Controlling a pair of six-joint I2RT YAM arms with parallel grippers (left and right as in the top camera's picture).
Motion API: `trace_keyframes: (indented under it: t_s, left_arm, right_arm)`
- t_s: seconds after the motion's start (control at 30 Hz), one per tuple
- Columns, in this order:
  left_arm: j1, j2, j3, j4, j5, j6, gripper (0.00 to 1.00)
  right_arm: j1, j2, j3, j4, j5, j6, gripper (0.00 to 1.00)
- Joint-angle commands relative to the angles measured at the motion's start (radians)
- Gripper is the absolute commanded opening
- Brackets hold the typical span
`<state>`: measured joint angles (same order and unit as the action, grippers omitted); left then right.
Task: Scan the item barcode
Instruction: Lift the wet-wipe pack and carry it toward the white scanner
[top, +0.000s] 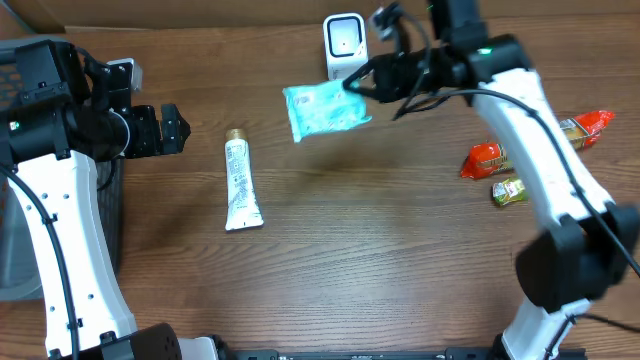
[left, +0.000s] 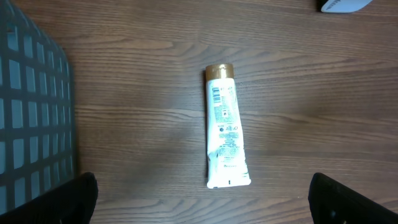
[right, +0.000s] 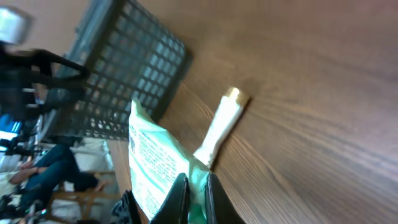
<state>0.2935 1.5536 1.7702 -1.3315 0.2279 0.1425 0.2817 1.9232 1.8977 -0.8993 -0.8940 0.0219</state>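
The right hand (top: 358, 86) is clenched on one edge of the teal packet (top: 325, 110) and holds it clear of the table (top: 380, 250), just beside the white scanner (top: 345, 42) at the far edge. In the right wrist view the packet's film is pinched between the two fingers (right: 179, 196), and its printed face hangs free beyond them. We judge the packet to be light and soft: a thin, flexible pouch that will sag and twist from a one-edge hold and may slip on its glossy film. The soundest hold is on the sealed margin or a corner, firm enough to stop sliding but well apart from the printed panel, so the barcode stays uncovered and reasonably flat toward the scanner. We cannot tell from these views where the barcode sits. The left hand (top: 178, 128) is released, its jaws wide, hovering near the black basket (top: 20, 60) and grasping nothing. A white tube (top: 241, 183) with a gold cap lies flat on the table near it. Two snack packets (top: 485, 160) lie together at the right.
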Motion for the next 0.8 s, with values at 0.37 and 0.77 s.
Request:
trace_keyframes:
  t_s: [0.37, 0.77]
  left_arm:
    - [0.0, 0.005, 0.011, 0.001, -0.002, 0.026, 1.0]
    - [0.0, 0.005, 0.011, 0.001, -0.003, 0.026, 0.99]
  right_arm:
    - [0.051, -0.064, 0.02, -0.01, 0.34, -0.011, 0.04]
    - [0.238, -0.064, -0.032, 0.239, 1.231, -0.219, 0.04]
